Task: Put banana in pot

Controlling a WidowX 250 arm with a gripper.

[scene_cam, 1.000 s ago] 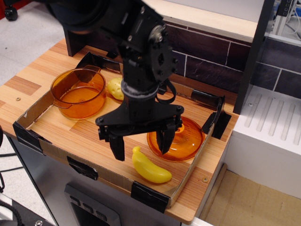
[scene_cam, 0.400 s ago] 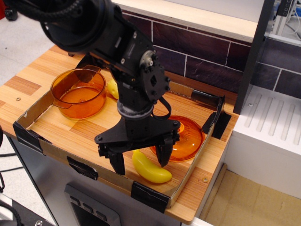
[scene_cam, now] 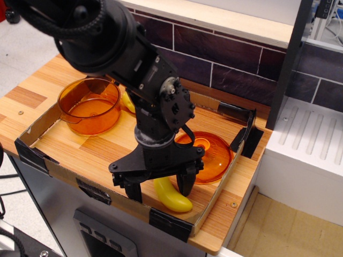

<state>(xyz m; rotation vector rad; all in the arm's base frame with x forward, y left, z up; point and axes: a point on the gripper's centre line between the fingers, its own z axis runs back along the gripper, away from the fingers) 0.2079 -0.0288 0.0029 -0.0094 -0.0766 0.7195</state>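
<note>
The yellow toy banana point(scene_cam: 172, 197) lies on the wooden tray floor near the front right corner. My black gripper point(scene_cam: 160, 188) is open and low over it, one finger on each side of the banana's left part, not closed on it. The translucent orange pot point(scene_cam: 89, 105) stands upright at the back left of the tray, well to the left of the gripper.
The flat orange lid point(scene_cam: 208, 155) with a knob lies just right of the gripper. A pale-yellow potato point(scene_cam: 127, 100) peeks out behind the arm beside the pot. The low cardboard tray wall point(scene_cam: 171, 219) with black tape runs along the front.
The gripper has come down and forward over the banana, so its open fingers now straddle it. The banana has been nudged slightly toward the front; the pot and lid have stayed in place.
</note>
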